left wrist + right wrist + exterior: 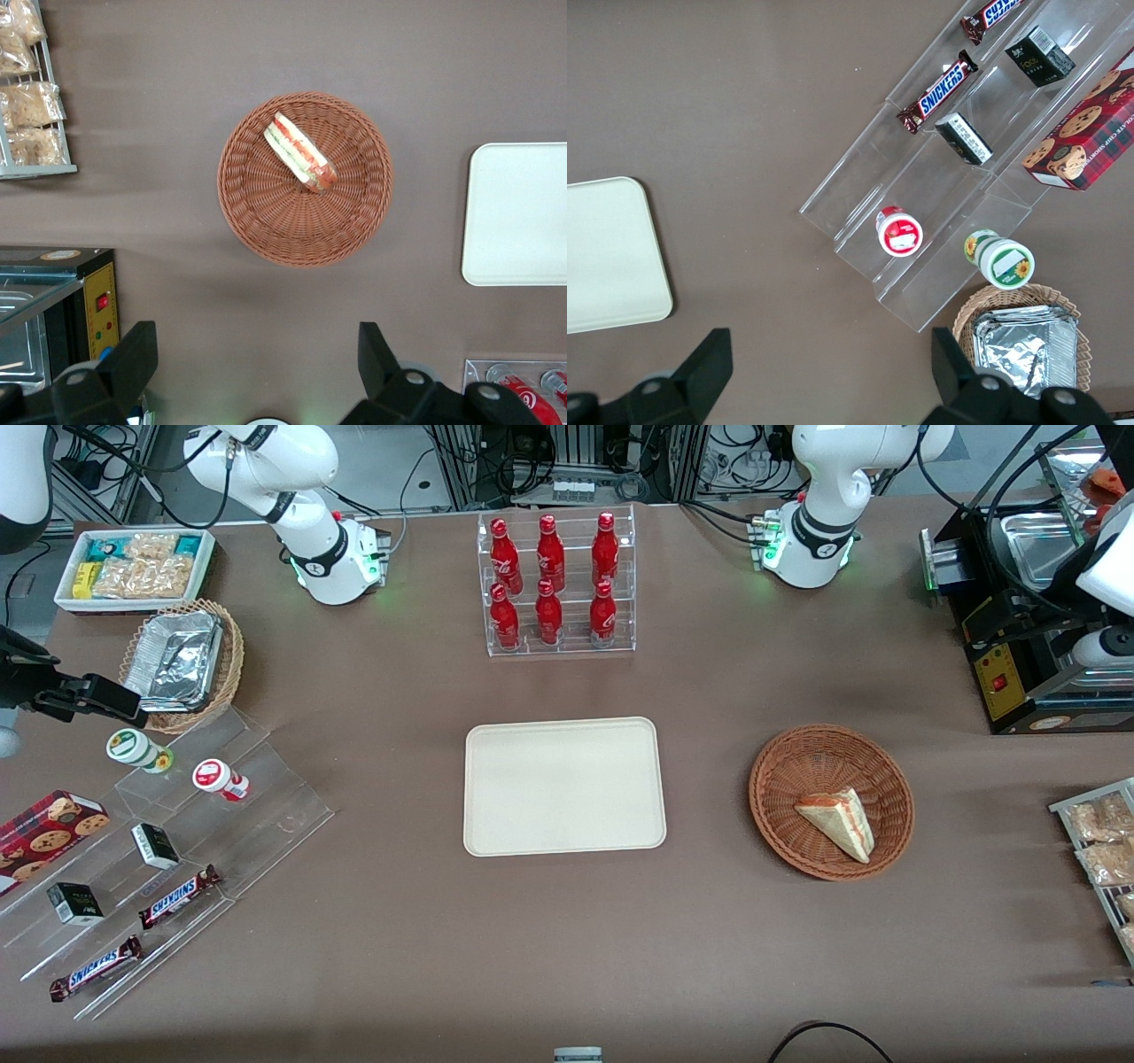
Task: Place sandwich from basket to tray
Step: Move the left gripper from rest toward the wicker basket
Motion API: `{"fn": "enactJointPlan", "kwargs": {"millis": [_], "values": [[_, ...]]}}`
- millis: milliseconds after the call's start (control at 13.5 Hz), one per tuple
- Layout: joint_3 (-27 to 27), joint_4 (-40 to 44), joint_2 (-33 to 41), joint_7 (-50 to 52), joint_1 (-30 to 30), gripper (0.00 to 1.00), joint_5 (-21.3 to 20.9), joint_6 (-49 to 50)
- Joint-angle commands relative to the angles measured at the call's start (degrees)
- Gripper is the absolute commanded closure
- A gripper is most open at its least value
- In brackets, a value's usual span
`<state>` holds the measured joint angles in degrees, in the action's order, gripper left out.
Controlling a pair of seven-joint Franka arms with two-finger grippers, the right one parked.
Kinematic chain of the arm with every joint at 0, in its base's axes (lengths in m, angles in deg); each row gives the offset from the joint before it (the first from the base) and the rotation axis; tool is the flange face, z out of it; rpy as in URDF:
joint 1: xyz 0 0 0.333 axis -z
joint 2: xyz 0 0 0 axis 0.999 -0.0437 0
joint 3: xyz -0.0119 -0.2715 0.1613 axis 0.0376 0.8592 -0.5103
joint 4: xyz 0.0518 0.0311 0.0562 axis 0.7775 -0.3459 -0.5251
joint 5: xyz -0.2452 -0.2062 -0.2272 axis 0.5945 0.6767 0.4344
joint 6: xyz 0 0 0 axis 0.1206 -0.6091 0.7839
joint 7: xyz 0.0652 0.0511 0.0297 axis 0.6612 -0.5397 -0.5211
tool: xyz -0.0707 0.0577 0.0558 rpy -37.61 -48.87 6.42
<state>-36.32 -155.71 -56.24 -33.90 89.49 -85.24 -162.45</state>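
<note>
The left arm's gripper [257, 372] hangs high above the brown table [177, 71] with its two dark fingers [133, 359] spread wide apart and nothing between them — it touches no object. Seen from the wrist camera, the round reddish-brown basket [244, 208] lies on the table beneath the gap between the fingers, well clear of them. The sandwich [301, 153] rests inside the basket, off-centre and close to the woven wall, its red and green filling layers showing along the cut edge.

In the front view the sandwich [837, 822] lies in the basket [780, 779] with its pale bread face up — the basket sits toward the working arm's end of the table. The cream tray [564, 786] lies flat near the middle of the table, apart from the basket, with bare cloth between them. A clear rack of red bottles [556, 583] stands farther from the front camera than the tray.
</note>
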Motion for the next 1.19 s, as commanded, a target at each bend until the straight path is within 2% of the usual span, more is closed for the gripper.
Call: {"fn": "enactJointPlan", "kwargs": {"millis": [0, 223, 372, 743, 1115], "values": [[-0.26, 0.28, 0.62, -0.61, 0.56, 0.00, -1.08, 1.63], [-0.09, 0.02, 0.09, -0.34, 0.29, 0.00, -0.37, 1.02], [-0.09, -0.16, -3.06, 0.18, 0.99, 0.00, -0.11, -0.03], [0.53, -0.34, -9.91, 0.62, 1.78, 0.00, -0.11, -7.58], [0.53, -2.87, -15.20, 5.98, 3.19, 0.00, -0.64, -15.66]]}}
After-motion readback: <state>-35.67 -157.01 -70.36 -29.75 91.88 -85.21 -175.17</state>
